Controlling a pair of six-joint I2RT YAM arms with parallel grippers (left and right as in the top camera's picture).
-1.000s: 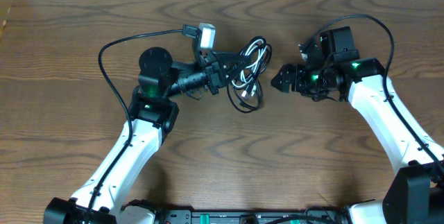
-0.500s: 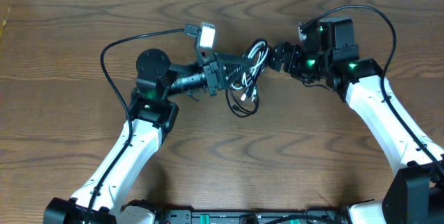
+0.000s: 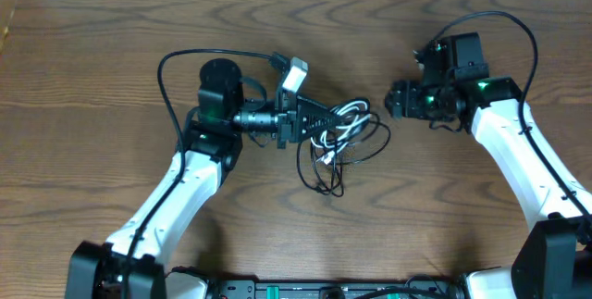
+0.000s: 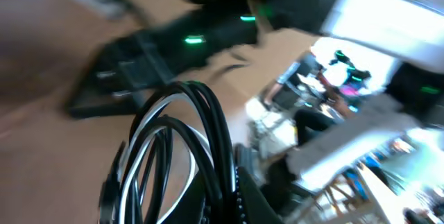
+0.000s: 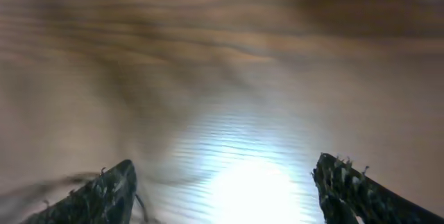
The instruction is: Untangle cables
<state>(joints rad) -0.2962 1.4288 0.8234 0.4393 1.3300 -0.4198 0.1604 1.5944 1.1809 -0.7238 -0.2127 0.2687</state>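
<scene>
**Cable bundle gripped by left claw; right claw released**

My left claw (image 3: 313, 125) is clenched on the left end of the cables (image 3: 344, 135). They form a bundle of black loops with one white cord, held in the air above the middle of the tabletop (image 3: 92, 68). The left wrist view is blurred, but the loops appear pinched at my fingers. Slack black loops trail below the bundle. My right claw (image 3: 392, 101) stands just right of the bundle, apart from it, released, jaws spread wide over wood.
</scene>
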